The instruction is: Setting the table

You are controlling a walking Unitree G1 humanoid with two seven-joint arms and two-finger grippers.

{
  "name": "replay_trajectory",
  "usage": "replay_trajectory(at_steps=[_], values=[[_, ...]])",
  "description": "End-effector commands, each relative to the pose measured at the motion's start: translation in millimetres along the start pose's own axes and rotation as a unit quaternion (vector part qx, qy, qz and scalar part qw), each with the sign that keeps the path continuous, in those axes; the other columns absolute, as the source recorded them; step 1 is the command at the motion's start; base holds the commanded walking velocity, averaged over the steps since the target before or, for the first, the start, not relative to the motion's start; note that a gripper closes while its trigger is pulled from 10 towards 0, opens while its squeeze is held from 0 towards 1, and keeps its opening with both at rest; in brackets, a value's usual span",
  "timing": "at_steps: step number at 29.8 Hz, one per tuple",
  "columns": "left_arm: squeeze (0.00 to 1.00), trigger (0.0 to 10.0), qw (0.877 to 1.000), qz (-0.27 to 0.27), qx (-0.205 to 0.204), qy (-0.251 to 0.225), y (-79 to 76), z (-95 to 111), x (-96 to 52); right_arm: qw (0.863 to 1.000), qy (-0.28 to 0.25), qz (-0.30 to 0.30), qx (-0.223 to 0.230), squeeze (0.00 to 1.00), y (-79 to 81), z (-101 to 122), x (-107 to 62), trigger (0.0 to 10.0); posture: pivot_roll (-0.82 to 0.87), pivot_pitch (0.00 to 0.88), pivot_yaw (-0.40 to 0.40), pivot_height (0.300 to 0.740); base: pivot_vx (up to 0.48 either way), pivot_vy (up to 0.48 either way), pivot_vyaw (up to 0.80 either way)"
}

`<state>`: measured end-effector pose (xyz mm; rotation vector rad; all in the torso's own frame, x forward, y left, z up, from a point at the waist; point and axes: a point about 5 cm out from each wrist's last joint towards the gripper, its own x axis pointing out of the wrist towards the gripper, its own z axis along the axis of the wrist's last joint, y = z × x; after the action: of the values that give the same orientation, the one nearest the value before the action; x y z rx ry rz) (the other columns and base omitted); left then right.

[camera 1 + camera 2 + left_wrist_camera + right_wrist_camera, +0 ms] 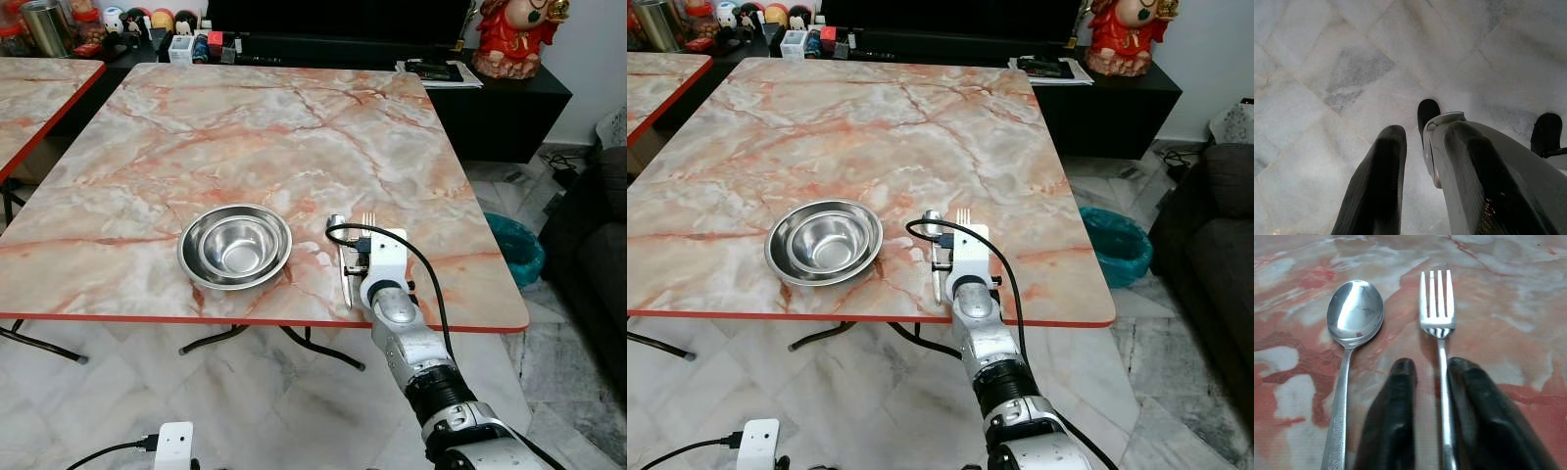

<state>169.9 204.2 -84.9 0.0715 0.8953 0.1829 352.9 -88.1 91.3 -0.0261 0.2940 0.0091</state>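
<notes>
A steel bowl (235, 247) sits near the front edge of the marble-patterned table (245, 117). To its right a spoon (1354, 313) and a fork (1438, 333) lie side by side, heads pointing away from me. My right gripper (1434, 367) is low over the fork, open, its black fingers (1396, 411) either side of the handle, which lies closer to one finger. The white wrist housing (384, 257) covers most of the fork's handle in the eye views. My left gripper (1425, 128) hangs idle over the floor, open with nothing between its fingers.
A teal bin (514, 245) and a dark sofa (598, 245) stand right of the table. A black cabinet (490, 98) runs behind it, and a second table (29, 88) is at the left. A white box with a cable (174, 446) shows over the floor by my feet.
</notes>
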Motion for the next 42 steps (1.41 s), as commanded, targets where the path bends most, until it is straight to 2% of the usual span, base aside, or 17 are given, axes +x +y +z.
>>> replay_trajectory(at_steps=[1, 3, 7, 13, 14, 15, 16, 17, 22, 23, 25, 28, 30, 35, 39, 42], values=[[0.00, 10.0, 1.000, 0.005, 0.002, 0.030, 3.7, -15, -3.3, 1.000, 0.001, -0.001, 0.005, 0.69, 0.5, 3, 1.2, 10.0, 0.10, 0.113, -0.046, 0.715, 0.000, 0.000, 0.00], [0.00, 10.0, 1.000, 0.005, 0.002, 0.030, 3.7, -15, -3.3, 1.000, 0.001, 0.000, 0.005, 0.68, 0.7, 3, 1.3, 10.0, 0.10, 0.113, -0.046, 0.715, 0.000, 0.000, 0.00], [0.00, 10.0, 1.000, 0.007, 0.002, 0.030, 4.1, -16, -3.4, 1.000, 0.001, 0.002, 0.007, 0.73, 1.6, 3, 1.4, 10.0, 0.10, 0.112, -0.046, 0.715, 0.000, 0.000, 0.00], [0.00, 10.0, 1.000, 0.009, 0.003, 0.030, 5.1, -16, -3.5, 1.000, -0.002, 0.005, 0.010, 0.63, 2.4, 4, 1.4, 10.0, 0.10, 0.113, -0.045, 0.715, 0.000, 0.000, 0.00], [0.00, 10.0, 1.000, 0.009, 0.003, 0.030, 5.1, -16, -3.5, 1.000, -0.005, 0.006, 0.013, 0.52, 2.9, 4, 1.3, 10.0, 0.10, 0.113, -0.045, 0.715, 0.000, 0.000, 0.00], [0.00, 10.0, 1.000, 0.009, 0.003, 0.030, 5.1, -16, -3.5, 1.000, -0.005, 0.006, 0.013, 0.52, 2.9, 4, 1.3, 10.0, 0.10, 0.113, -0.045, 0.715, 0.000, 0.000, 0.00], [0.00, 10.0, 1.000, 0.009, 0.003, 0.029, 5.1, -16, -3.4, 1.000, -0.013, 0.009, 0.015, 0.07, 3.7, 7, 1.0, 10.0, 0.10, 0.113, -0.044, 0.715, 0.000, 0.000, 0.00], [0.00, 10.0, 1.000, 0.009, 0.003, 0.029, 5.1, -15, -3.4, 1.000, -0.019, 0.009, 0.018, 0.00, 3.8, 8, 0.7, 10.0, 0.10, 0.113, -0.044, 0.715, 0.000, 0.000, 0.00], [0.00, 10.0, 1.000, 0.009, 0.004, 0.029, 4.7, -15, -3.3, 0.998, -0.055, 0.004, 0.017, 0.00, 2.3, 19, 0.2, 10.0, 0.10, 0.110, -0.043, 0.715, 0.000, 0.000, 0.00], [0.00, 10.0, 1.000, 0.008, 0.004, 0.029, 4.5, -15, -3.1, 0.996, -0.089, 0.004, 0.016, 0.00, 1.5, 30, -0.9, 10.0, 0.10, 0.110, -0.042, 0.715, 0.000, 0.000, 0.00], [0.00, 10.0, 1.000, 0.007, 0.004, 0.029, 4.3, -15, -3.1, 0.993, -0.118, 0.006, 0.020, 0.00, 1.3, 39, -2.4, 10.0, 0.10, 0.110, -0.042, 0.715, 0.000, 0.000, 0.00], [0.00, 10.0, 1.000, 0.007, 0.004, 0.029, 4.2, -14, -3.1, 0.992, -0.127, 0.007, 0.021, 0.00, 1.2, 41, -2.8, 10.0, 0.10, 0.110, -0.042, 0.715, 0.000, 0.000, 0.00], [0.00, 10.0, 1.000, 0.006, -0.004, 0.022, 3.0, -13, -2.9, 0.981, -0.192, -0.010, -0.004, 0.00, -2.8, 57, -7.5, 10.0, 0.10, 0.106, -0.042, 0.715, 0.000, 0.000, 0.00], [0.00, 10.0, 1.000, 0.006, -0.005, 0.022, 2.3, -13, -2.9, 0.978, -0.207, 0.004, 0.008, 0.00, -0.6, 61, -9.2, 10.0, 0.10, 0.103, -0.041, 0.715, 0.000, 0.000, 0.00], [0.00, 10.0, 0.999, -0.004, -0.027, 0.024, -2.4, -15, -3.7, 0.977, -0.213, 0.007, 0.010, 0.00, -0.7, 61, -9.8, 10.0, 0.10, 0.088, -0.040, 0.715, 0.000, 0.000, 0.00], [0.00, 10.0, 0.999, -0.002, -0.028, 0.026, -1.8, -16, -3.8, 0.976, -0.218, 0.006, 0.010, 0.00, -1.8, 62, -9.4, 10.0, 0.10, 0.088, -0.041, 0.715, 0.000, 0.207, 0.00]])
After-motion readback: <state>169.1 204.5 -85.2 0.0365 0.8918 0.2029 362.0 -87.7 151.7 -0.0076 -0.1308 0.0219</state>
